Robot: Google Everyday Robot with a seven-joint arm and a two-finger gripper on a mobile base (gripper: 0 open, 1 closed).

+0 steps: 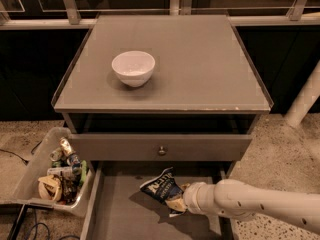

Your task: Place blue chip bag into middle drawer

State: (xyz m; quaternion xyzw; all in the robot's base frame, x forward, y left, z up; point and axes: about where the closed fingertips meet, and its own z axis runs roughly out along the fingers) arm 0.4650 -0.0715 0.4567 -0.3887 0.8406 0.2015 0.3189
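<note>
The blue chip bag is hanging over the open middle drawer, right of its centre and casting a shadow on the floor. Its long axis is running diagonally, with the free end pointing up and left toward the knobbed drawer front. The pincer is reaching in from the right on the pale arm and is clamping the bag's lower right end. A white bowl is sitting on the surface above.
</note>
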